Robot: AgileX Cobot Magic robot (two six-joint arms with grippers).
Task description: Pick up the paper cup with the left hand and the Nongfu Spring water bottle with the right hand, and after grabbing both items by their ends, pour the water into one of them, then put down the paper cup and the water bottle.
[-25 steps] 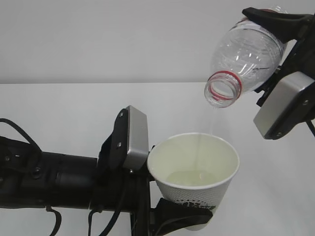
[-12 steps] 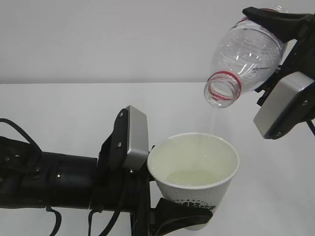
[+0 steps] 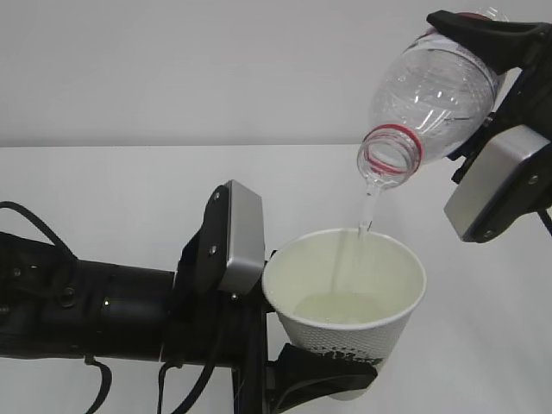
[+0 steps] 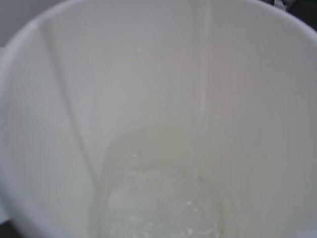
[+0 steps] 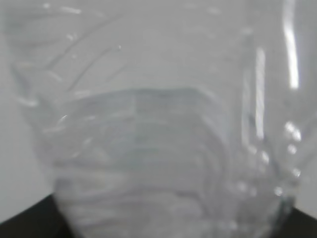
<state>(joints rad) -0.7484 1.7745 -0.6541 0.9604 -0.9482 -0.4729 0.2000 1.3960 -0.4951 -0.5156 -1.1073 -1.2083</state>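
Unreadable dark print rings the paper cup (image 3: pixel 345 297) in left fingers (image 3: pixel 323 379); right fingers (image 3: pixel 483 39) clasp the pouring bottle (image 3: pixel 427 99).

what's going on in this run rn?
Mid-pour. The right gripper holds the water bottle tipped mouth-down above the paper cup, which the left gripper grips near its base. A thin stream of water runs into the cup; the left wrist view shows a shallow pool at the bottom.
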